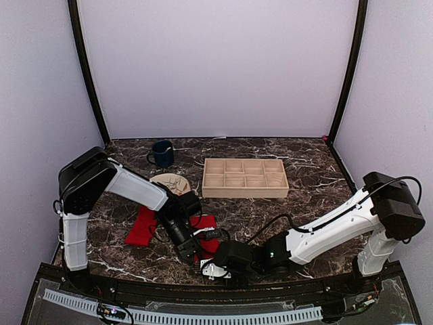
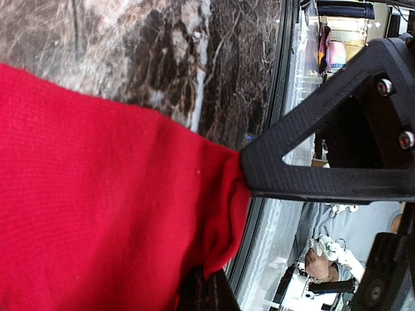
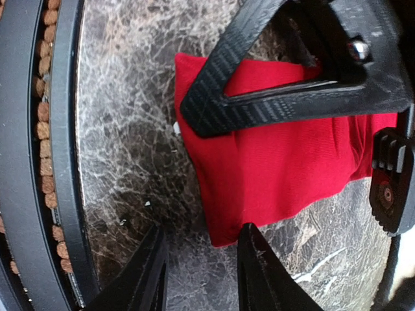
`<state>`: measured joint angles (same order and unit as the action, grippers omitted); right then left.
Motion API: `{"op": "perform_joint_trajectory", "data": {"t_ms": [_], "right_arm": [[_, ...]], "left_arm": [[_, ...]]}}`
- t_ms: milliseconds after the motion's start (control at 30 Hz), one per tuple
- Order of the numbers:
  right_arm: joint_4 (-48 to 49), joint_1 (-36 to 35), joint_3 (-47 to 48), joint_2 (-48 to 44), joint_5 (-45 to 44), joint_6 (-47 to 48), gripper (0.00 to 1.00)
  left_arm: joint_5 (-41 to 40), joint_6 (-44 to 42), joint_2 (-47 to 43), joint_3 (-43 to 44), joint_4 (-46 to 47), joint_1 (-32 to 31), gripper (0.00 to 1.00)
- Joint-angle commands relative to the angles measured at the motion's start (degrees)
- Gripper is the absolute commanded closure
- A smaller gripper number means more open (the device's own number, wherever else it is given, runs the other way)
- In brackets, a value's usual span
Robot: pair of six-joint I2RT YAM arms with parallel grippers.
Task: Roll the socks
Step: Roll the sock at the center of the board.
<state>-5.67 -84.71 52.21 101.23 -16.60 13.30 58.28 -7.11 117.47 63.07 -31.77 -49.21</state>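
Left gripper (image 2: 224, 227) pinched shut on the bright red soft fabric sock (image 2: 97, 207), right gripper (image 3: 207, 181) part-open straddling its end, 2nd red sock (image 1: 141, 227) alongside, dark marble table (image 1: 311, 183).

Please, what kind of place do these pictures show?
Probably a robot test booth in a lab, not a home: plain pale walls enclose a marble-patterned table, the left arm and right arm are bolted at its edge, and a person is seen beyond it.

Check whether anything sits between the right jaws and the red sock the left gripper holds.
Nothing visible does. The right gripper, jaws open, hangs right at a corner of the red sock, over the bare marble table. The left gripper clamps the sock farther along, off that path.
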Motion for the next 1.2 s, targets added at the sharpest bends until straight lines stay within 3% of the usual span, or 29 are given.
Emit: {"op": "perform_joint_trajectory", "data": {"t_ms": [0,367,933,1167], "right_arm": [[1.36,-0.46,1.09,1.34,-1.13,2.63,0.65],[3.04,-0.24,0.97,2.82,-1.2,5.33,0.69],[-0.7,2.57,2.64,4.36,5.09,4.42,0.88],[-3.07,5.41,4.16,5.48,8.92,2.76,0.96]], "left_arm": [[-0.36,-1.56,1.01,0.83,-2.0,0.51,1.0],[0.26,-1.76,1.79,0.91,-2.33,0.61,1.0],[-0.47,-1.82,1.88,1.74,-3.28,1.3,1.0],[-5.32,1.22,-1.7,0.3,-1.27,2.45,0.83]]}}
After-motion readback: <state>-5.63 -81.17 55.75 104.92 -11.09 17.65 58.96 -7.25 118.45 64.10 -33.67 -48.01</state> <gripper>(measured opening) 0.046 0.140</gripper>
